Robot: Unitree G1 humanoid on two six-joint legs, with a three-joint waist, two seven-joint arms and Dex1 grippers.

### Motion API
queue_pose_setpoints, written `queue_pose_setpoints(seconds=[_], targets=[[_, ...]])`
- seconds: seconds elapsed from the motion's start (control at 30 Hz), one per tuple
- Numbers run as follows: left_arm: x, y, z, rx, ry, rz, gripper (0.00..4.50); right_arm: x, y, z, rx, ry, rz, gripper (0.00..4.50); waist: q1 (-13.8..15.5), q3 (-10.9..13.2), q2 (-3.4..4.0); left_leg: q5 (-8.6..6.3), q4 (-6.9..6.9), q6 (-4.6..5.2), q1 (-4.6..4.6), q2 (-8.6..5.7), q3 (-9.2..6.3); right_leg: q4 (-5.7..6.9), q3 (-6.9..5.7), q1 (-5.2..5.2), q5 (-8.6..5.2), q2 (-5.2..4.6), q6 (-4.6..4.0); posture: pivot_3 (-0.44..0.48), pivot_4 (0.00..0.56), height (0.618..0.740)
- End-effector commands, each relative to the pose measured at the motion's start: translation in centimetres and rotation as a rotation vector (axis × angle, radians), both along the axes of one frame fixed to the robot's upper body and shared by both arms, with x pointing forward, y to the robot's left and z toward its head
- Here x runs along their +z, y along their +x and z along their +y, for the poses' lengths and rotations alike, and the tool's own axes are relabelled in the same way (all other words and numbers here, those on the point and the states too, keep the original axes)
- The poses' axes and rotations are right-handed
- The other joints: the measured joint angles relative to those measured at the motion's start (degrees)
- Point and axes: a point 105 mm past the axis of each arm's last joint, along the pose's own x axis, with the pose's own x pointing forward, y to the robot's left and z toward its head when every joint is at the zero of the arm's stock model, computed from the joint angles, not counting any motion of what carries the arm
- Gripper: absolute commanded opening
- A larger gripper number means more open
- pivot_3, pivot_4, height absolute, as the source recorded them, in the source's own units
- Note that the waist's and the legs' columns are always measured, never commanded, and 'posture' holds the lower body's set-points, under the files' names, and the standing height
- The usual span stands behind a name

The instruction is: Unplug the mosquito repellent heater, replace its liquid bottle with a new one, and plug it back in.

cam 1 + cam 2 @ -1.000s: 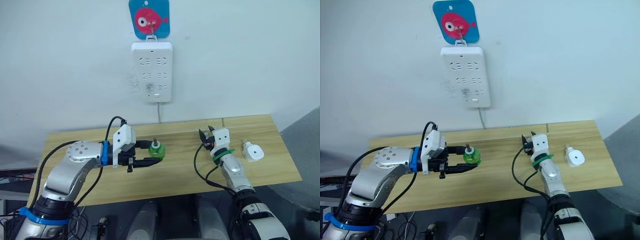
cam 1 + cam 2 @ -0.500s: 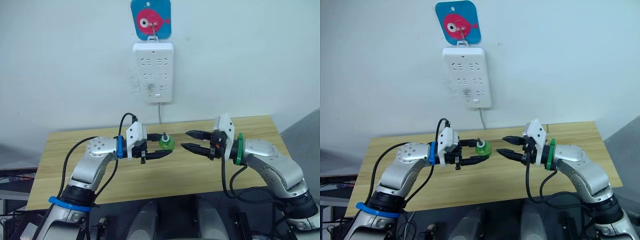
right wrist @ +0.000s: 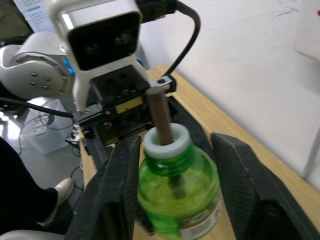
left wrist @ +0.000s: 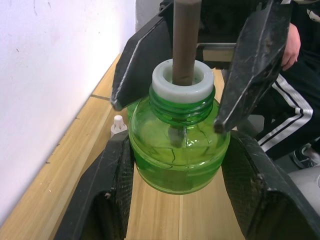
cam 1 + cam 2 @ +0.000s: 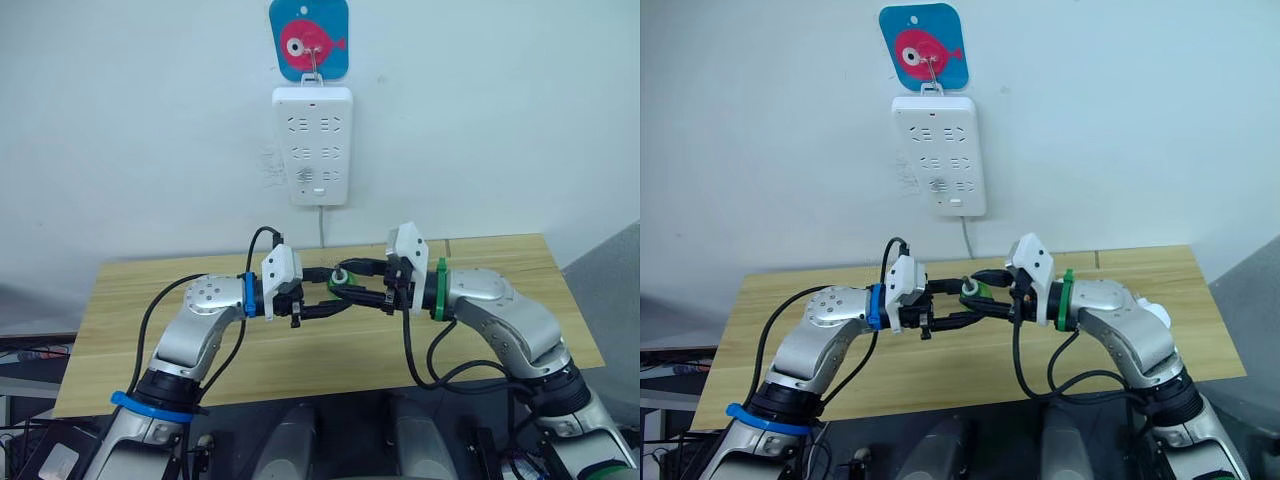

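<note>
A green liquid bottle [image 4: 179, 160] with a white collar and a brown wick hangs above the table, my left gripper [image 4: 177, 150] shut on its belly. My right gripper [image 3: 175, 145] reaches in from the opposite side, its fingers [image 4: 250, 65] open on either side of the bottle's neck with a narrow gap showing. In the eye views the two grippers meet at the bottle [image 5: 970, 290] over the middle of the table. The white mosquito repellent heater [image 5: 1151, 313] lies on the table to the right, mostly hidden behind my right forearm.
A white power strip [image 5: 313, 145] hangs on the wall under a blue fish hook plate [image 5: 312, 40], its cord dropping behind the wooden table [image 5: 150, 290]. A small white capped object [image 4: 117, 125] stands on the table by the wall. A person in dark striped trousers [image 4: 285, 115] is beside the table.
My right arm has swung in from the right until its open fingers bracket the bottle's neck. The left gripper has carried the bottle slightly to the right. The head camera has shifted.
</note>
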Motion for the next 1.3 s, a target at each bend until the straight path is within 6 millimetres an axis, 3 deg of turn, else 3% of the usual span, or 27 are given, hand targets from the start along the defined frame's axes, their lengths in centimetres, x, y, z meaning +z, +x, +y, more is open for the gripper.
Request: queue_pose_setpoints(seconds=[0.03,0.07,0.23,0.47,0.6,0.8,1.3], targets=[[1.0,-0.4,-0.5,-0.031,-0.018,-0.044,2.19,0.5,-0.5,0.3,0.041,0.004,-0.036,1.09,0.00,-0.05,-0.03,0.00,0.00,0.00,0.00,0.00,0.00,0.00,0.00,0.00,0.00,0.01,0.00,0.118,0.178,0.740],[1.1,-0.4,-0.5,-0.030,-0.018,-0.044,2.19,0.5,-0.5,0.3,0.045,0.004,-0.035,0.87,0.00,-0.07,-0.05,0.00,0.00,0.00,0.00,0.00,0.00,0.00,0.00,0.00,0.00,0.01,0.00,0.118,0.178,0.740],[1.7,-0.3,-0.7,-0.017,-0.066,-0.023,2.19,0.8,-0.7,0.2,0.049,0.015,-0.055,0.85,0.00,-0.13,-0.07,0.00,0.00,0.00,0.00,-0.01,0.00,0.01,0.00,0.00,0.00,0.01,0.00,0.124,0.172,0.740],[4.3,0.8,-1.0,0.156,-0.240,-0.087,4.49,3.5,2.7,-3.1,-0.281,0.347,0.192,0.85,0.11,-0.48,-0.15,0.01,0.03,-0.02,0.00,-0.01,-0.02,0.03,0.02,0.00,0.01,0.00,-0.01,0.124,0.169,0.740],[6.0,1.0,-2.3,0.233,-0.348,-0.123,4.50,5.0,3.4,-4.3,-0.357,0.590,0.391,0.85,0.10,-1.12,-0.11,0.01,0.01,-0.02,0.00,-0.01,-0.02,0.02,0.03,-0.01,0.01,0.00,-0.01,0.119,0.158,0.740],[7.1,1.0,-3.8,0.311,-0.441,-0.158,4.50,6.5,2.8,-5.0,-0.329,0.780,0.562,0.85,0.04,-2.17,-0.06,0.01,0.00,-0.02,0.01,-0.02,0.04,0.04,0.07,-0.01,0.01,0.02,-0.01,0.115,0.153,0.740],[7.5,1.3,-4.3,0.325,-0.461,-0.162,4.50,7.0,2.0,-4.8,-0.302,0.794,0.665,0.85,-0.01,-2.71,0.10,0.01,0.00,0.00,0.04,0.00,0.19,0.10,0.13,0.00,0.01,0.07,-0.01,0.112,0.168,0.740]])
